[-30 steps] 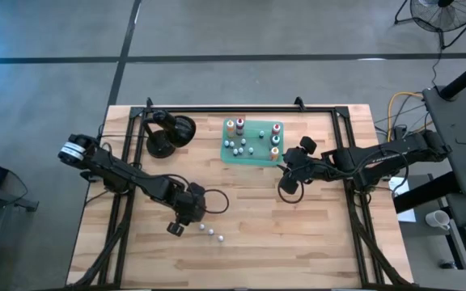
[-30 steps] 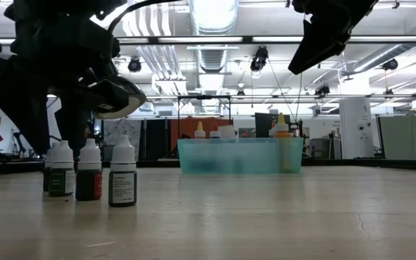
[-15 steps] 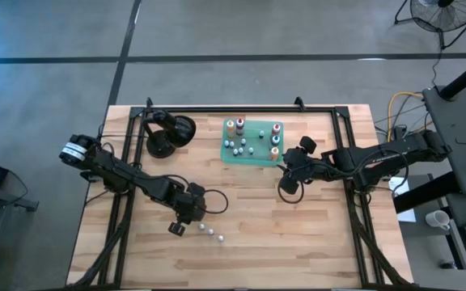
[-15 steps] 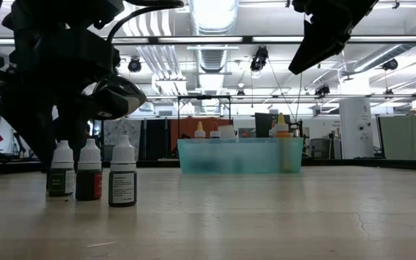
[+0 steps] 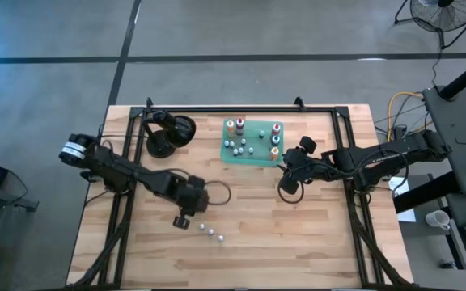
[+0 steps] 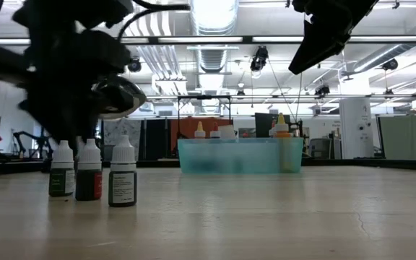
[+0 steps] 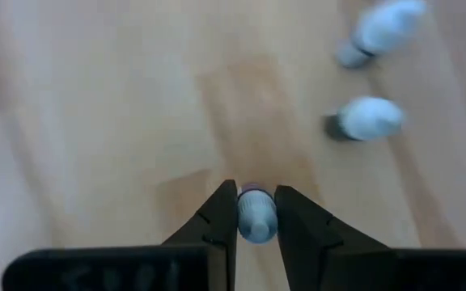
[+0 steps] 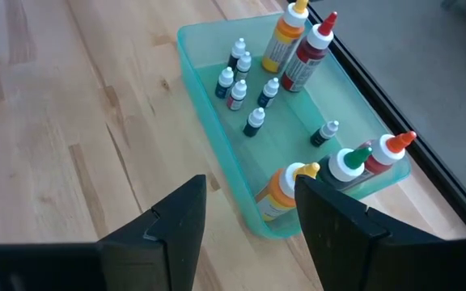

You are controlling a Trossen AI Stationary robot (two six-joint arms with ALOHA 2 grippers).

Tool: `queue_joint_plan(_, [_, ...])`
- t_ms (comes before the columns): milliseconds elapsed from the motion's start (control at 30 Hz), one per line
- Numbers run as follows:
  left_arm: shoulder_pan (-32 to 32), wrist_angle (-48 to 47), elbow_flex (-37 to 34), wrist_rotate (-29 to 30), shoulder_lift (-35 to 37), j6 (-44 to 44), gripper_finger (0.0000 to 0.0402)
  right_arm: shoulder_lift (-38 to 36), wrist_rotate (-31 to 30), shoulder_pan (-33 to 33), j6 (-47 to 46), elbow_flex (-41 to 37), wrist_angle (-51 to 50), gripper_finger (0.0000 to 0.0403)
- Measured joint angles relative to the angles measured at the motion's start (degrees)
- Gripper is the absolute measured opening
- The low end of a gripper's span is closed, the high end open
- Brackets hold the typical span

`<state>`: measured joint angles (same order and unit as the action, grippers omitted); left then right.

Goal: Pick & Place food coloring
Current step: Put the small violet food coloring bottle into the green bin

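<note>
Three small white-capped food coloring bottles stand upright in a row on the wood (image 5: 211, 232), (image 6: 89, 178). My left gripper (image 7: 256, 234), (image 5: 182, 220) points down at the row's left end and is shut on a fourth bottle (image 7: 256, 214); the three in the row stand free. More bottles, small whitish ones and taller orange, red and green ones (image 8: 298, 61), stand in the translucent green tray (image 5: 253, 158), (image 8: 217, 162). My right gripper (image 8: 249, 218), (image 5: 285, 187) hovers open above the table off the tray's near right corner. My left gripper has the fourth bottle's white cap (image 7: 256, 208) pinched between its two fingers (image 7: 221, 218), coming from above and pointing down. The bottle is upright. In the low view all three bottles (image 6: 61, 178) show their bases on the table.
A black round-based stand (image 5: 168, 133) sits left of the tray near the far edge. Dark frame rails (image 5: 124, 202) run along the table's left, right and far sides. Bare wood stretches across the table's near half and between the row and the tray.
My left gripper has moved a little toward the table's right and far edge, closer to the row of bottles, and shows blurred in the low view. The three bottles have stayed in place.
</note>
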<state>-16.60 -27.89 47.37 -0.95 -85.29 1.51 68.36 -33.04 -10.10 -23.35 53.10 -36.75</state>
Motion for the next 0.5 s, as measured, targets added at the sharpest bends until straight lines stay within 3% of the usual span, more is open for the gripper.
queue_joint_plan(167, [7.65, -6.18, 4.59, -0.04, 0.58, -0.05, 0.0043, 0.00, -0.02, 0.01, -0.03, 0.00, -0.01, 0.0182])
queue_joint_plan(500, [26.63, -13.69, 24.47, 1.28, 0.61, 3.54, 0.0042, 0.00, -0.02, 0.01, -0.23, 0.00, -0.11, 0.0182])
